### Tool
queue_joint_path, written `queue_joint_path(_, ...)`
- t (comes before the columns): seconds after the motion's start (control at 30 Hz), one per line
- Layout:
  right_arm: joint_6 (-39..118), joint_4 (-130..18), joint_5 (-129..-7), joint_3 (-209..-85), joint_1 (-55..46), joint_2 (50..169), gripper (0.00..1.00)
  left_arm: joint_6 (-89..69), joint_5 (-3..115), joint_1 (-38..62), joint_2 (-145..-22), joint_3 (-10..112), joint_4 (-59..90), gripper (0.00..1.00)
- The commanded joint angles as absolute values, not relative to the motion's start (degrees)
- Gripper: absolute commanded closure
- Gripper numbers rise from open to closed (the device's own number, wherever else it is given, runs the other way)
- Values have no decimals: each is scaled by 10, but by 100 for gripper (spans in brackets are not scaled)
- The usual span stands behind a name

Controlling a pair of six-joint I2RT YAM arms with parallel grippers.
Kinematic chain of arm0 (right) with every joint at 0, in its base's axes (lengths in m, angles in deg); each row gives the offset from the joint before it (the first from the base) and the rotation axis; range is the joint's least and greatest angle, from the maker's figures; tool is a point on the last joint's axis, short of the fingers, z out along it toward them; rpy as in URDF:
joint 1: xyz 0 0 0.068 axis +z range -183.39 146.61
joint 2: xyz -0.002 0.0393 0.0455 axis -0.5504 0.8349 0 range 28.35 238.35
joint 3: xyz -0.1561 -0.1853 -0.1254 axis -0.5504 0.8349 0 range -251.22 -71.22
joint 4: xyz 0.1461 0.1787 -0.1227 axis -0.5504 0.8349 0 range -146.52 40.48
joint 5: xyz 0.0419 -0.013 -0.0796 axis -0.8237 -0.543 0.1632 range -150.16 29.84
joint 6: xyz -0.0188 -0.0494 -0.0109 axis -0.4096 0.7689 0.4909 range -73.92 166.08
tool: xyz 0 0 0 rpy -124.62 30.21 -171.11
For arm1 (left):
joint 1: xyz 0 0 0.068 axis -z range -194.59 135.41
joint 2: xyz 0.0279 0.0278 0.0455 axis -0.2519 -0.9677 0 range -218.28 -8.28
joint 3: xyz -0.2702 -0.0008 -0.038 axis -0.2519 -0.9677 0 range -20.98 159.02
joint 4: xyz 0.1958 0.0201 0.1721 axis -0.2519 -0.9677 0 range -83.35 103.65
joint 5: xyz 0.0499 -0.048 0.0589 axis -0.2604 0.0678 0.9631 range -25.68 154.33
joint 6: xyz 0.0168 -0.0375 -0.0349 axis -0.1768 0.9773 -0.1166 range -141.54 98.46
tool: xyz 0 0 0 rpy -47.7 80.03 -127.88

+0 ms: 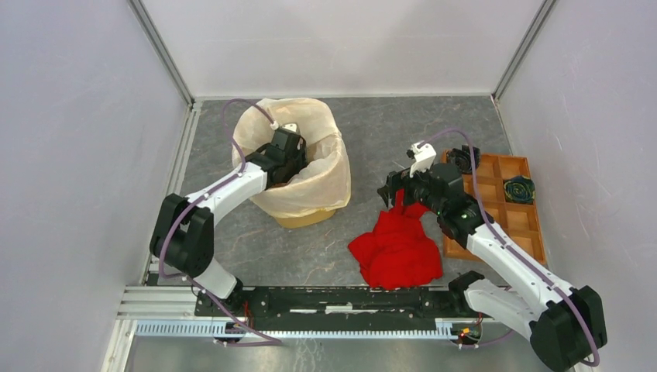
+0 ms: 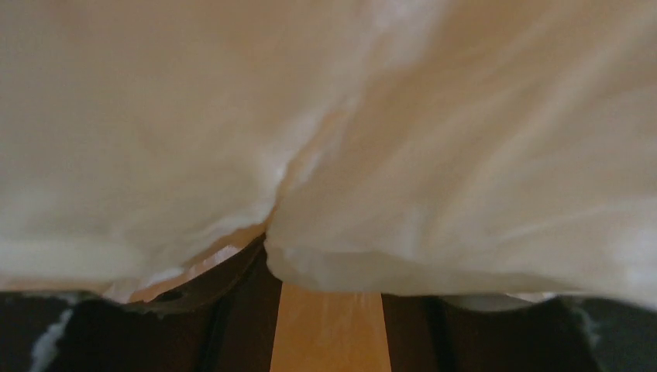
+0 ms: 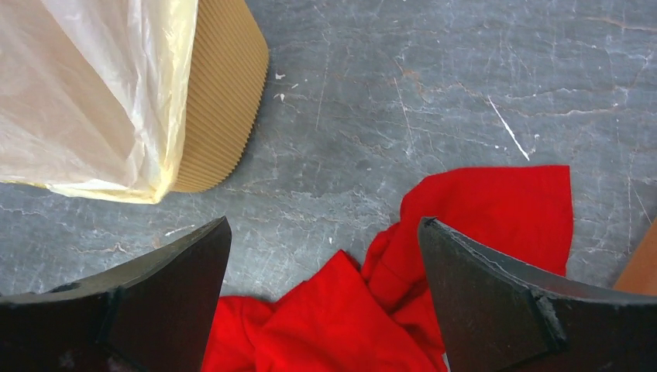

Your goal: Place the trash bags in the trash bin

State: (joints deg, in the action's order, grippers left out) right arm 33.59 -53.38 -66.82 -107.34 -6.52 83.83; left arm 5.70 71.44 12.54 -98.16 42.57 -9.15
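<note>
Start at the left: your left claw [image 1: 288, 151] is down inside the bin [image 1: 306, 219], which stands on the table [image 1: 387, 132] left of centre, toward the far side. The bag [image 1: 318, 186] is in there as a liner. Its mouth is spread over the whole rim and the film hangs down the outside almost to the foot, with only a yellow band of base showing on the near side. I'd call the job mostly done. What looks left is seating the film down into the bottom and getting that arm out.

From above you can't see the tips of that claw; they're sunk in the bag. The left wrist view fills the gap only partly: cream film right against the lens, folded down the middle, and a strip of orange between two dark fingers [image 2: 480, 341] at the bottom edge. Whether they pinch the film or just lie against it, you cannot tell.

Moving right, your right claw [image 1: 392, 194] hangs over the red cloth [image 1: 397, 249], well apart from the bin. Its wrist view settles what the top view leaves vague: jaws spread wide, nothing between them, red folds and bare table underneath. It also catches the bin's ribbed lower wall below the bag's hem.

Far right, the top view shows the wooden tray [image 1: 534, 232], with dark round things [image 1: 517, 188] in two of its far compartments.
</note>
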Motion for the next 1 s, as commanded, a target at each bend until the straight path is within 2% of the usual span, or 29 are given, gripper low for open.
queue_joint_path(0.0,349,-524,-657,-1063,-66,816,2,91,746,127,-1010,405,-35,46)
queue_joint_path(0.27,337,-533,-682,-1040,-67,807,2,82,759,127,-1089,425,-53,41)
queue_joint_path(0.57,327,-530,-677,-1009,-66,771,2,68,720,126,-1137,452,-71,42)
queue_joint_path(0.73,325,-528,-688,-1003,-66,775,2,61,735,126,-1093,461,-91,41)
queue_joint_path(0.97,327,-532,-693,-1009,-66,783,2,49,729,126,-1005,498,-154,27)
